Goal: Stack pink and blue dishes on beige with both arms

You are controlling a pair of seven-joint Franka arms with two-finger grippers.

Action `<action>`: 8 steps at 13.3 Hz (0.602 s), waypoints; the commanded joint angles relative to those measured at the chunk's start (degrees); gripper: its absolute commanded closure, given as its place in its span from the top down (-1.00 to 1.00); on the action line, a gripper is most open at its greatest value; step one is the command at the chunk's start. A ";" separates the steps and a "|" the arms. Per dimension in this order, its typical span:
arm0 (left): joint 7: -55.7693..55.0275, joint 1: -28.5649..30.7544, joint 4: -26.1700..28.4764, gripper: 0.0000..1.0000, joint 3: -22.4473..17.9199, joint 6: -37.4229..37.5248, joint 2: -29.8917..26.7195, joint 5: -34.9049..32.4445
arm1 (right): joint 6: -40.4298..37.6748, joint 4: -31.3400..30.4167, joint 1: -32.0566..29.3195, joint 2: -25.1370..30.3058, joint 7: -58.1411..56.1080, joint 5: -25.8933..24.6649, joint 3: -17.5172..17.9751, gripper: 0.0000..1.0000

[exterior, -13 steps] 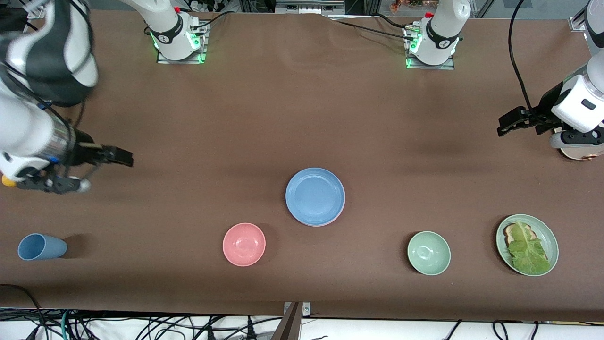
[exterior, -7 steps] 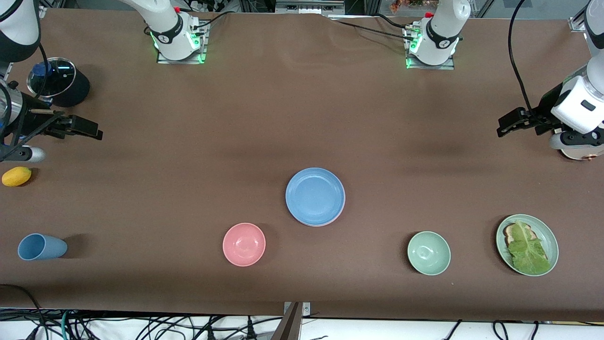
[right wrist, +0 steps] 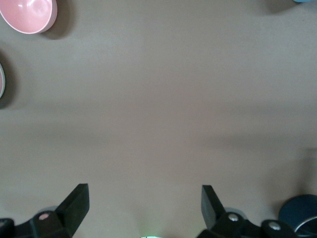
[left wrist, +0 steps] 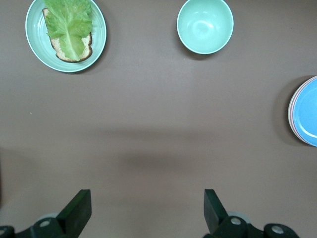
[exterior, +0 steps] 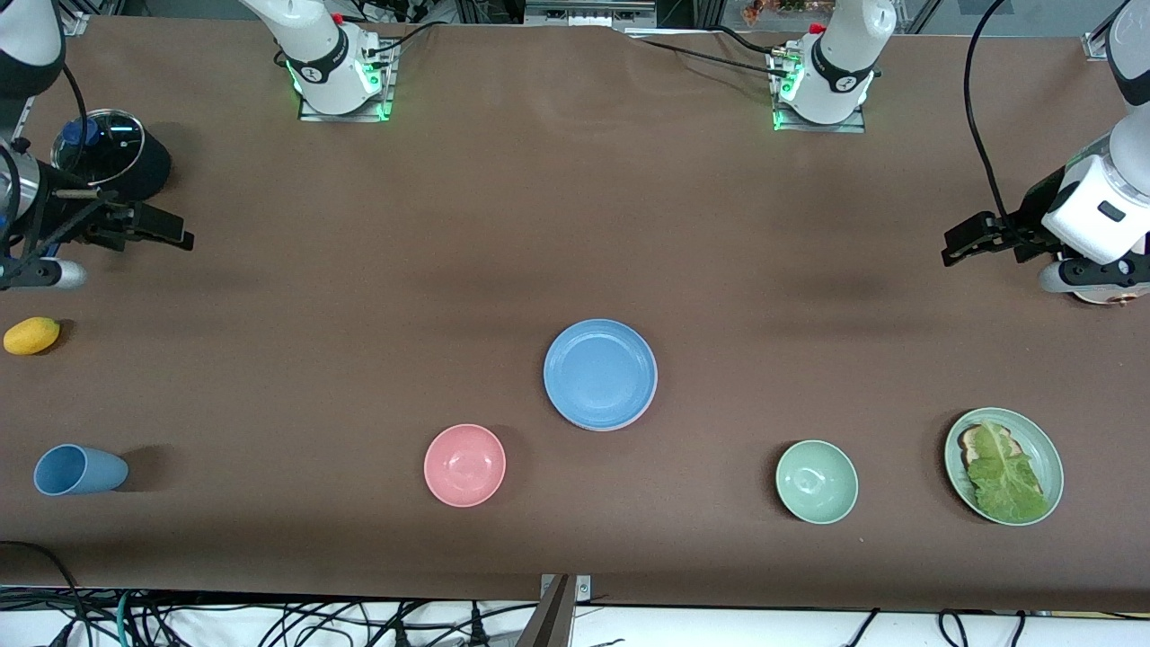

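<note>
The sky blue plate [exterior: 599, 373] lies at the middle of the table as the top of a stack. A thin pink rim [left wrist: 291, 115] of the pink plate shows under it in the left wrist view. The beige plate is hidden beneath them. My left gripper [exterior: 954, 247] hovers open and empty over bare table at the left arm's end; its own view shows it as wide apart [left wrist: 147, 199]. My right gripper [exterior: 178, 237] hangs open and empty over the right arm's end, its jaws also wide apart [right wrist: 143, 194].
Nearer the camera than the stack are a pink bowl [exterior: 464, 465], a pale green bowl [exterior: 816, 481] and a green plate [exterior: 1042, 440] with toast and lettuce. At the right arm's end are a blue cup [exterior: 76, 470], a lemon [exterior: 31, 335] and a lidded black pot [exterior: 110, 160].
The right arm has pulled back toward its end of the table and risen, uncovering the pot and the lemon. The left gripper shifted only slightly. The plates have not moved.
</note>
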State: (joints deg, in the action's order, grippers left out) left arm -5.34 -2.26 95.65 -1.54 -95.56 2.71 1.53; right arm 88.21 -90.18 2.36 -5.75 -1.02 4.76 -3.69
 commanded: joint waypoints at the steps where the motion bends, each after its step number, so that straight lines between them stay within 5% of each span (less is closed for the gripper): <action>1: 0.86 -0.11 -1.61 1.00 -0.31 0.55 0.72 0.75 | 1.62 -4.92 -1.31 4.78 0.06 -2.64 1.85 1.00; 8: 4.02 -0.02 -1.61 1.00 -0.48 0.72 0.72 0.84 | -0.49 -1.94 -1.04 4.69 -0.12 -5.02 2.29 1.00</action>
State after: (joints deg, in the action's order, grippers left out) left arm -3.75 -2.23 95.62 -1.59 -95.55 2.72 1.53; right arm 88.36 -92.32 2.31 -2.34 -1.02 0.55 -2.50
